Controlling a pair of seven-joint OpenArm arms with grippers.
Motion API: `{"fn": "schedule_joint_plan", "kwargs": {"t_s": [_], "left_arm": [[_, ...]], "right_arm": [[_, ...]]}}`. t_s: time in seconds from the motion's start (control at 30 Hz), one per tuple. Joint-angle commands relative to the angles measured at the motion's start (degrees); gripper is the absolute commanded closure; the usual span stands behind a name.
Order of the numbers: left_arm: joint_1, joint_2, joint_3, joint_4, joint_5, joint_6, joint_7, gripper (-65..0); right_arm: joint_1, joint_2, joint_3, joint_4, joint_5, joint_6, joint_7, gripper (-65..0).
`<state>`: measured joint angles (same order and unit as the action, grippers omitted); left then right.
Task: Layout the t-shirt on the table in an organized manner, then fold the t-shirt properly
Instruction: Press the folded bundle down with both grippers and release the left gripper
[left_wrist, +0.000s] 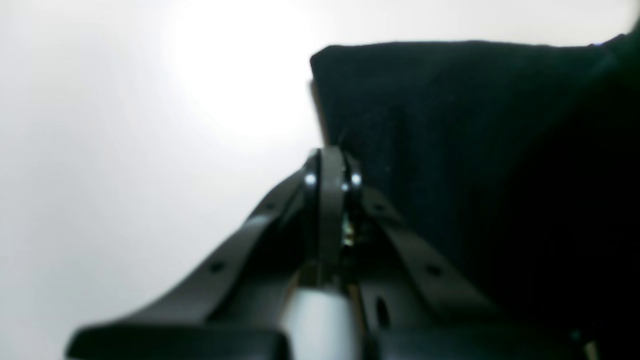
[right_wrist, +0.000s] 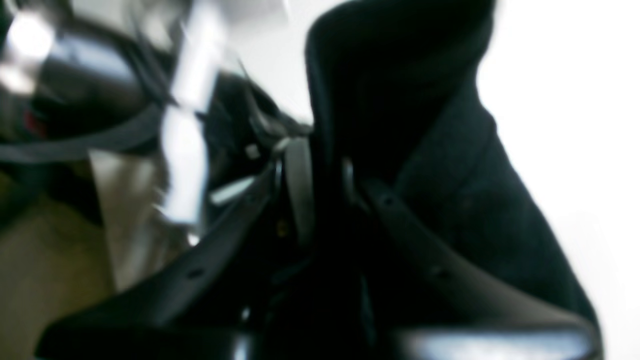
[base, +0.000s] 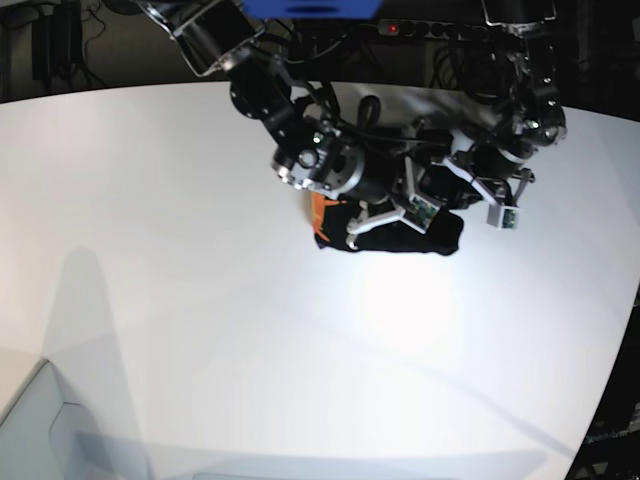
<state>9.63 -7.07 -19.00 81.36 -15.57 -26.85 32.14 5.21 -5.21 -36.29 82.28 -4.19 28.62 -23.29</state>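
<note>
Two hands on black t-shirt, bunched on white desk. Right hand pinches fabric fold, likely for spreading; left hand clenched on shirt edge.

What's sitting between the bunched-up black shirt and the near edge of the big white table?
Nothing: in the base view the table is bare white from the t-shirt down to its near edge.
</note>
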Motion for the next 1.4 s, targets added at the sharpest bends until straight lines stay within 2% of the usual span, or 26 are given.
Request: {"fn": "schedule_joint_plan", "kwargs": {"t_s": [0.0,0.2,0.33,0.47,0.57,0.7,0.87,1.0,1.17,1.37], "left_arm": [[0.5,-0.9,0.0,0.4,1.9,0.5,3.6,-0.1],[0.5,-1.0,-0.4,2.9,2.2,0.5,3.8,-0.1],[0.5,-1.0,-0.4,3.2,2.3,0.5,3.8,-0.1],[0.7,-1.1,-0.4,3.2,2.1,0.5,3.8,-0.1],[1.6,-2.4,-0.6,3.3,1.7,0.5,3.8,-0.1],[3.0,-3.5,-1.2,6.2,1.7,0.5,3.8,-0.1],[4.3,-3.6,-7.5,9.5,1.7,0.4,3.9,-0.1],[4.4,-3.8,-11.7,9.8,1.7,0.2,3.9,-0.1],[4.1,-3.6,-16.8,9.8,1.7,-5.6,3.9,-0.1],[3.8,-3.3,-17.9,9.8,1.7,-6.3,3.9,-0.3]], "right_arm": [[1.2,-0.5,-0.1,0.4,0.6,0.1,1.6,0.0],[1.5,-0.5,-0.1,-0.9,0.4,0.3,1.2,0.0],[1.5,-0.5,-0.1,-0.6,0.4,2.5,1.2,-12.1],[1.5,-0.5,-0.1,-0.4,0.5,2.6,1.2,-27.2],[1.0,-0.5,0.0,1.9,0.6,2.6,1.6,-35.4],[-0.3,-0.5,1.3,6.3,0.6,2.5,1.6,-37.0],[-3.6,-0.6,5.7,12.8,0.6,2.5,1.7,-40.1],[-6.1,0.2,8.4,16.8,0.4,2.5,1.4,-40.1],[-9.8,1.7,12.6,17.5,0.6,2.5,1.7,-40.0],[-13.3,0.9,12.6,14.6,0.6,2.5,3.0,-39.9]]}}
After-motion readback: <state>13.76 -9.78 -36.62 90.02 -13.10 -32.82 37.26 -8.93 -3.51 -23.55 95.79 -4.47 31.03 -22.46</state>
